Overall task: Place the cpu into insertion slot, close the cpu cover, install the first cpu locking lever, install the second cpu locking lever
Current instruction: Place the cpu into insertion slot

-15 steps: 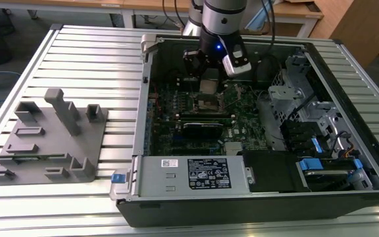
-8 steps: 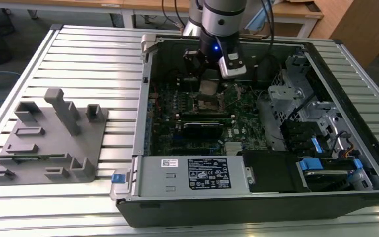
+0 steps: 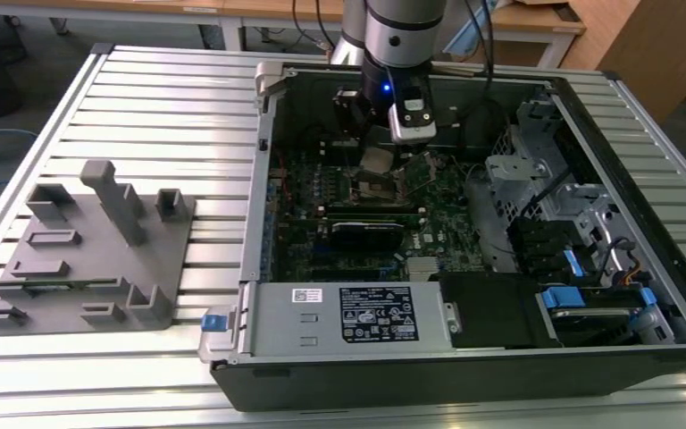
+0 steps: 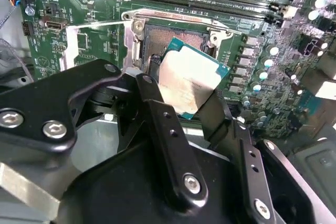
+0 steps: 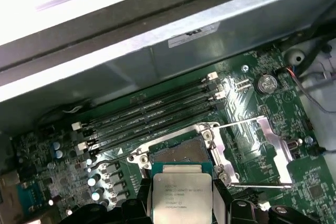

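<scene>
My gripper (image 4: 184, 97) is shut on the cpu (image 4: 190, 80), a flat square chip with a silver-grey top, pinched by its edges between the black fingers (image 4: 153, 103). In the exterior view the cpu (image 3: 379, 159) hangs tilted just above the insertion slot (image 3: 382, 186) inside the computer case. In both wrist views the insertion slot (image 5: 176, 153) lies uncovered right beyond the cpu (image 5: 182, 195), which is apart from it. The cpu cover (image 5: 262, 153), a thin metal frame, is swung open beside the slot. The cover (image 4: 97, 43) also shows in the second wrist view.
Long black memory slots (image 5: 152, 111) run along the far side of the socket. A black card (image 3: 367, 234) lies across the board towards the power supply (image 3: 343, 313). Case walls and a drive cage (image 3: 534, 179) hem the arm in. A grey fixture plate (image 3: 87, 250) sits on the table at the exterior view's left.
</scene>
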Available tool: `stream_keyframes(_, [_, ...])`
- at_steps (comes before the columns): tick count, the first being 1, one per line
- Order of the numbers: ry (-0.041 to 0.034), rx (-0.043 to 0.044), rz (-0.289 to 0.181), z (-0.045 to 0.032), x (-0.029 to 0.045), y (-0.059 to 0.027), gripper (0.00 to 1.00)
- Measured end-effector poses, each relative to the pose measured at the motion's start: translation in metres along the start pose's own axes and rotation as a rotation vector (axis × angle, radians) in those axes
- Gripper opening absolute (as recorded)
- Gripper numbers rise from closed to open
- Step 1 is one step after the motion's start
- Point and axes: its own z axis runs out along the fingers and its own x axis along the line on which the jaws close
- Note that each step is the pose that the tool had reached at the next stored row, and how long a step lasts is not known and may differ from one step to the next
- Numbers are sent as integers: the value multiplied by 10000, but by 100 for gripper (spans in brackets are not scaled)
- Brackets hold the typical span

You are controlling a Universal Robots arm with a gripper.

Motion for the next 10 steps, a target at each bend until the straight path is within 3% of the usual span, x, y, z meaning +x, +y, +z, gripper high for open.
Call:
stream_keyframes(6, [-3,-2,27,1,0,0,54])
stream_keyframes(10, [-43,8,617,5,0,0,54])
